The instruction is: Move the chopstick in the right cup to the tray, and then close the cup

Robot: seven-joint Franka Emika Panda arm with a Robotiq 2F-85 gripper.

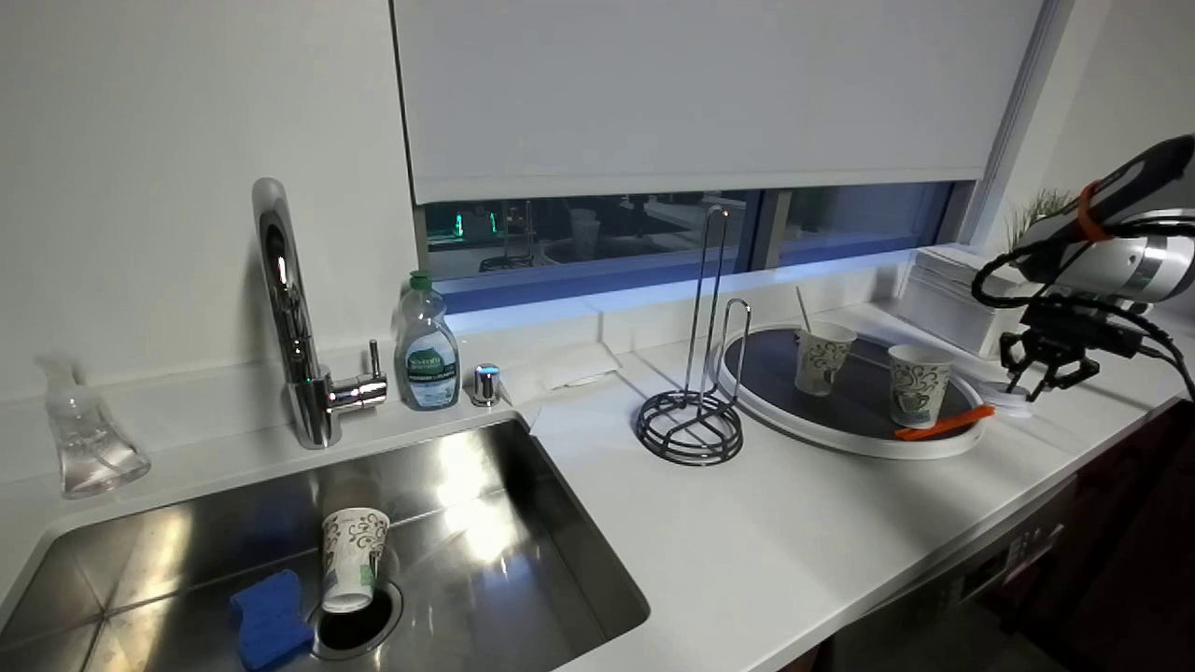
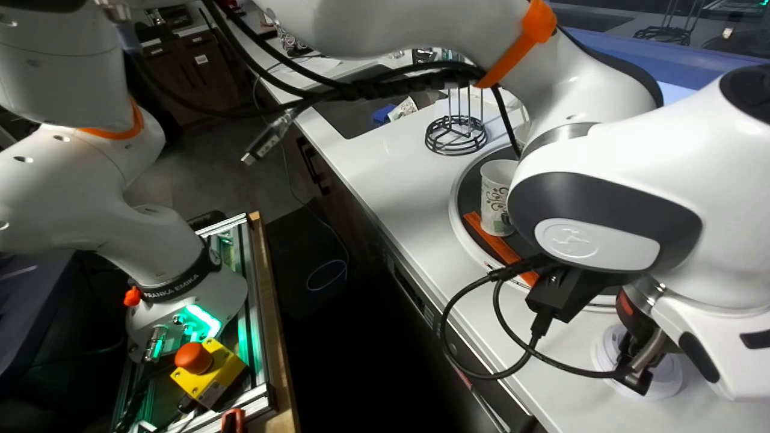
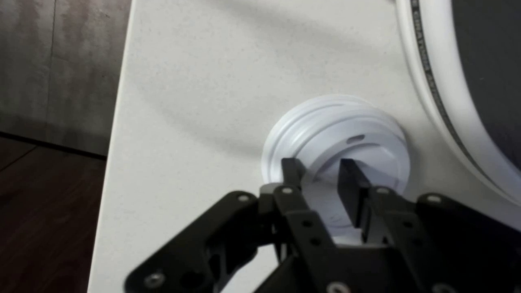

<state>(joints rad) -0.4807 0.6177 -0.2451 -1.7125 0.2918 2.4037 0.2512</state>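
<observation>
Two patterned paper cups stand upright on the round dark-grey tray [image 1: 873, 449] with a pale rim. The right cup [image 1: 918, 387] is open-topped, with no stick showing above its rim; a cup also shows in an exterior view [image 2: 494, 201]. The other cup [image 1: 822, 362] has a thin stick [image 1: 803, 308] poking out. An orange-red strip [image 1: 945, 425] lies along the tray's near edge. White sip lids [image 3: 358, 118] lie overlapped on the counter beside the tray. My gripper [image 3: 319, 173] is over the lids, fingers apart with nothing gripped. Whether the fingertips touch the lids I cannot tell.
A black wire holder [image 1: 691, 425] stands beside the tray. A sink [image 1: 560, 560] holds a tipped cup [image 1: 353, 555] and a blue sponge [image 1: 269, 616]. A soap bottle [image 1: 429, 355] and faucet [image 1: 289, 327] stand behind it. A white box [image 1: 952, 299] is near the arm.
</observation>
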